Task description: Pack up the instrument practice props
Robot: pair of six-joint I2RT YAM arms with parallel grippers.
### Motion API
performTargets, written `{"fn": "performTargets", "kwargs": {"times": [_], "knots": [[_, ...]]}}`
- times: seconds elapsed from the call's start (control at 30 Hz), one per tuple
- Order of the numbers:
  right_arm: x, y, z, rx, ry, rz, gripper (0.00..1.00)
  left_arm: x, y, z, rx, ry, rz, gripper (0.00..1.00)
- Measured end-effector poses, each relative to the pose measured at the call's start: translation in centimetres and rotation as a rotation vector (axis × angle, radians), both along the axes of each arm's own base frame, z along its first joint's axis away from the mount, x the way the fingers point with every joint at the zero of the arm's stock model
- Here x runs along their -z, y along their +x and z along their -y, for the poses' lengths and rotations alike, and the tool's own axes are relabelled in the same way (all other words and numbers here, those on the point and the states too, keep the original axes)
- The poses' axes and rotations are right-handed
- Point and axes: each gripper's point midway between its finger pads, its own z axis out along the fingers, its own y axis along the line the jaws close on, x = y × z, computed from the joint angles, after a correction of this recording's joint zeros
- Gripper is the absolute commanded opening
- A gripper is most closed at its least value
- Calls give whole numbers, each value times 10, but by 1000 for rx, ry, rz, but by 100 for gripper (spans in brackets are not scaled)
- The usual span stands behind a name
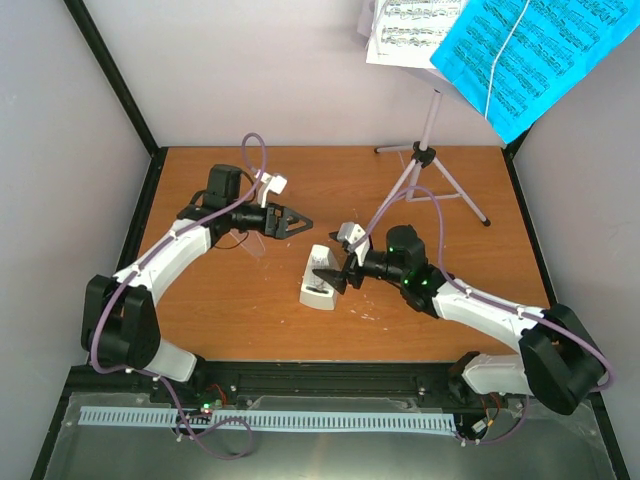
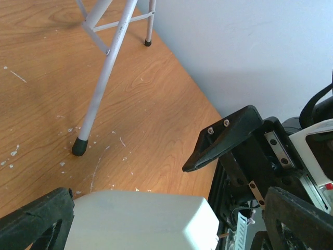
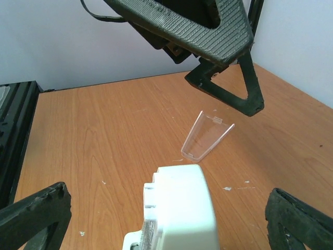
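Nearest me, right gripper (image 1: 334, 276) sits high over the table (image 1: 240, 325), fingers spread wide on either side of the white metronome (image 1: 318, 287), not pinching it yet. It stands upright, mid-table. Step in hand, I judge: grab the metronome body. To do it well I'd centre the body between the pads, close on the flat sides, not the tapered end, and lift straight so it doesn't squirt out. Just beyond it the clear cover (image 3: 207, 136) lies loose on the wood, off the metronome, nothing inside. Left gripper (image 1: 293, 222) hovers above the cover, fingers apart, holding nothing. Farther back the lilac music stand (image 1: 428, 152) is upright on its tripod, white pages (image 1: 405, 30) and blue pages (image 1: 540, 60) on its tray. No box or case visible anywhere.
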Motion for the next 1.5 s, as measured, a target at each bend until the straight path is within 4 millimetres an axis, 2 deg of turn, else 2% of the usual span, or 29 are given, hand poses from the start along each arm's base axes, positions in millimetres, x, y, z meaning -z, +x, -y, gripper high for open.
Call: {"fn": "performTargets", "kwargs": {"times": [0.17, 0.37, 0.47, 0.7, 1.0, 1.27, 1.5], "knots": [[11, 3, -4, -13, -19, 20, 100, 8, -2, 1, 21, -4, 17, 99], [41, 6, -5, -11, -66, -8, 100, 37, -5, 3, 50, -3, -32, 96], [48, 6, -6, -12, -74, -12, 100, 44, -3, 5, 53, 2, -49, 96], [57, 13, -8, 10, -64, -18, 98, 44, -2, 6, 56, 1, -37, 95], [66, 20, -8, 45, -59, -27, 88, 43, -4, 6, 72, -2, -16, 89], [67, 16, -8, 37, -37, -32, 82, 42, -8, 10, 101, -10, 2, 86], [75, 10, -3, 39, -33, -52, 77, 42, -10, 11, 111, -9, 9, 85]]}}
